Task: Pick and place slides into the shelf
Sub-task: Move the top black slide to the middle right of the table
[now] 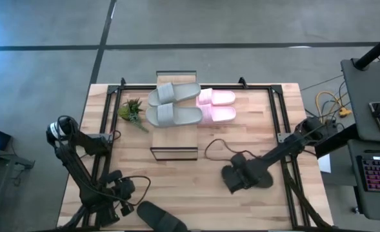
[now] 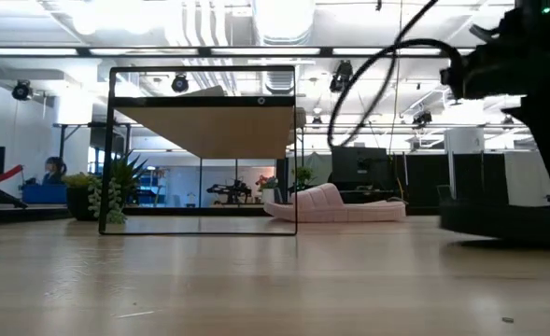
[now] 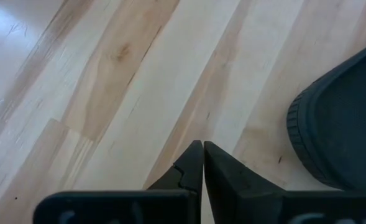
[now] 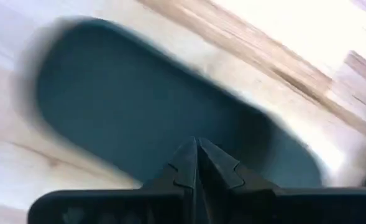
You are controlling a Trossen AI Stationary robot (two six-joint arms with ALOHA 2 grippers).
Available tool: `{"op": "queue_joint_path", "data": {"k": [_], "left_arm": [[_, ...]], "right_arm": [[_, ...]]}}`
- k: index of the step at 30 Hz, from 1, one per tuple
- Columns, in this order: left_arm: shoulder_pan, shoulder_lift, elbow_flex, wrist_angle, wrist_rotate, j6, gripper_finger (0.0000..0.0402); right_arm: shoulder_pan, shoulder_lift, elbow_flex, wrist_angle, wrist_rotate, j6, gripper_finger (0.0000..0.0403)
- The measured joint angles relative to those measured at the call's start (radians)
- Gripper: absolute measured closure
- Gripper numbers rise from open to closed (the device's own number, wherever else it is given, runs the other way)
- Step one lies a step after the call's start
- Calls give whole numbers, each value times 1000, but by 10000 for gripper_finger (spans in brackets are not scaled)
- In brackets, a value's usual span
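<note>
Right wrist view: right fingers closed over black slide, left fingers closed, empty.

grey slides, pink slides, black slide, light wooden shelf

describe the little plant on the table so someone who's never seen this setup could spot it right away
Start at the shelf, the narrow rack with a light plank top at the table's far middle, carrying two grey slides. Just off its left side, on the table, sits the plant, a small green leafy sprig. It is the only green thing there; the pink slides lie on the shelf's opposite side.
</note>
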Motion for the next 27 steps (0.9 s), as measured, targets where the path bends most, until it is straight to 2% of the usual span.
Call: {"op": "queue_joint_path", "data": {"k": [7, 9, 12, 17, 21, 27], "left_arm": [[0, -8, -1, -10, -2, 1, 402], [0, -8, -2, -12, -6, 1, 402], [1, -8, -3, -11, -21, 1, 402], [1, -8, -3, -11, -33, 0, 402], [1, -8, -2, -9, -33, 0, 402], [1, -8, -1, -7, -32, -26, 402]], "right_arm": [[22, -165, -39, 192, 71, -30, 394], [21, -204, -57, 209, 62, -30, 394], [20, -232, -105, 242, -5, -47, 394], [21, -221, -206, 486, -146, -123, 394], [20, -178, -246, 663, -121, -133, 394], [3, -111, -242, 668, -81, -163, 394]]}}
